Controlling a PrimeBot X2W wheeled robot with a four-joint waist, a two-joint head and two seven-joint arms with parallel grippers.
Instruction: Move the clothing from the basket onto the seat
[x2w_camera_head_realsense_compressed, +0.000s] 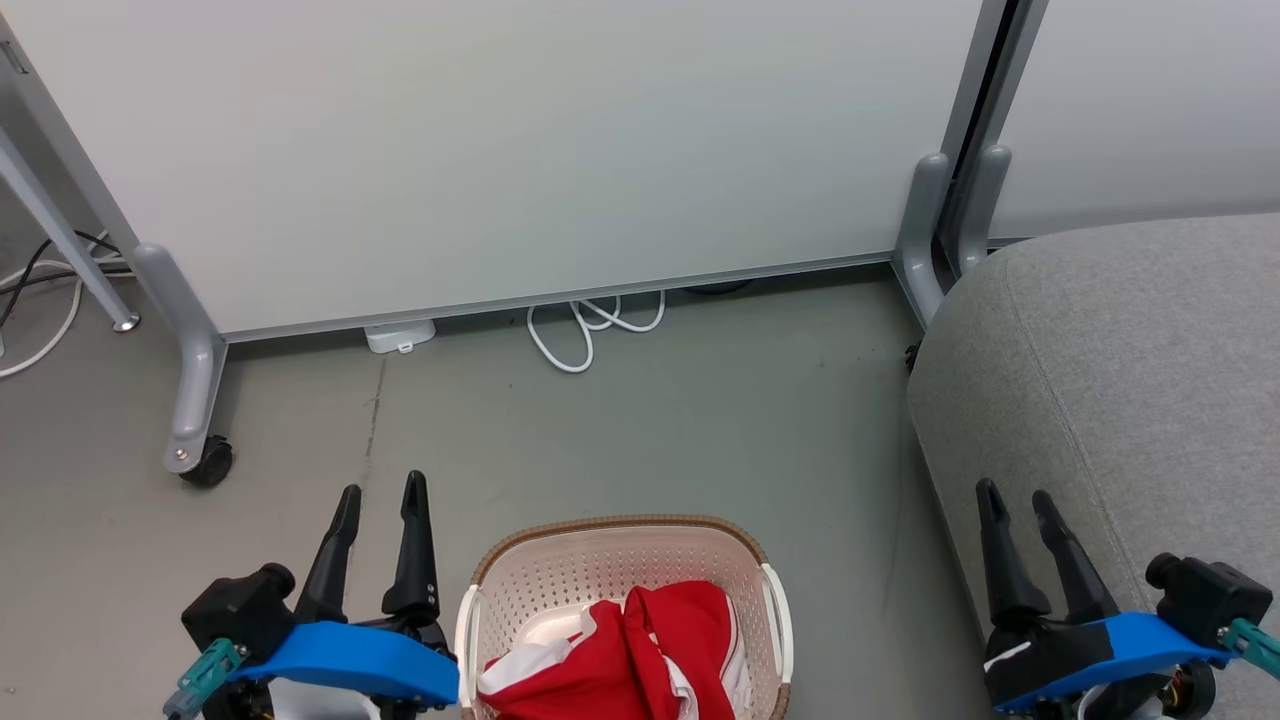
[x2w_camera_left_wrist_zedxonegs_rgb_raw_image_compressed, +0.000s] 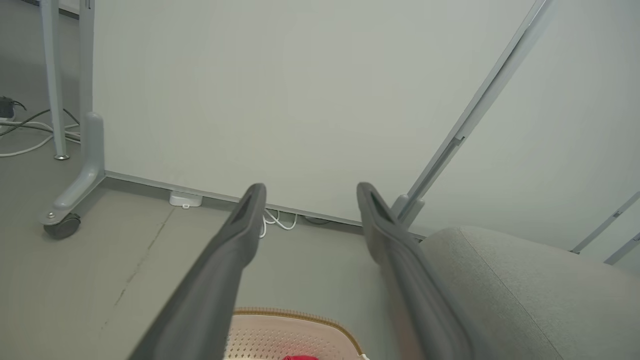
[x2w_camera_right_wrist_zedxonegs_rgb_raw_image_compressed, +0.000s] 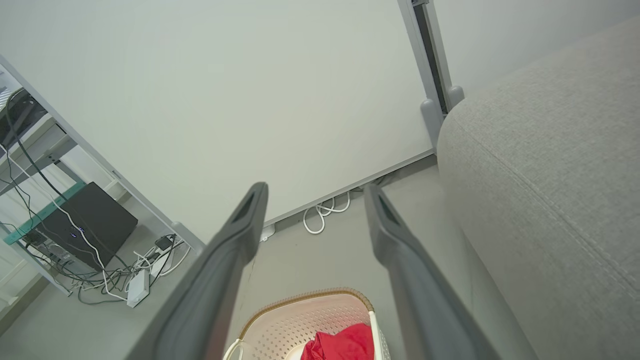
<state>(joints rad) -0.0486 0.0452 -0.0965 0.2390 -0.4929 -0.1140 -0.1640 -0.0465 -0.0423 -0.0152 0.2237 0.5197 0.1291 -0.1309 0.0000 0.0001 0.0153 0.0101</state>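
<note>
Lying crumpled inside the cream perforated plastic basket (x2w_camera_head_realsense_compressed: 600, 570) with its brown woven-look rim: soft red clothing (x2w_camera_head_realsense_compressed: 650, 650), white-trimmed. Left of the basket, the left gripper (x2w_camera_head_realsense_compressed: 381, 484) has its fingers parted and holds nothing. Right of the basket, the right gripper (x2w_camera_head_realsense_compressed: 1014, 491) is likewise, at the rounded grey fabric seat (x2w_camera_head_realsense_compressed: 1150, 380) with its stitched seam.

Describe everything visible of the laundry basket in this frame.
The basket is cream-white perforated plastic with a brown woven-look rim and white side handles. It stands upright on the grey floor, left of the seat and apart from it. Crumpled red clothing with white trim lies inside; the basket's near end is cut off by the picture's edge.
</note>
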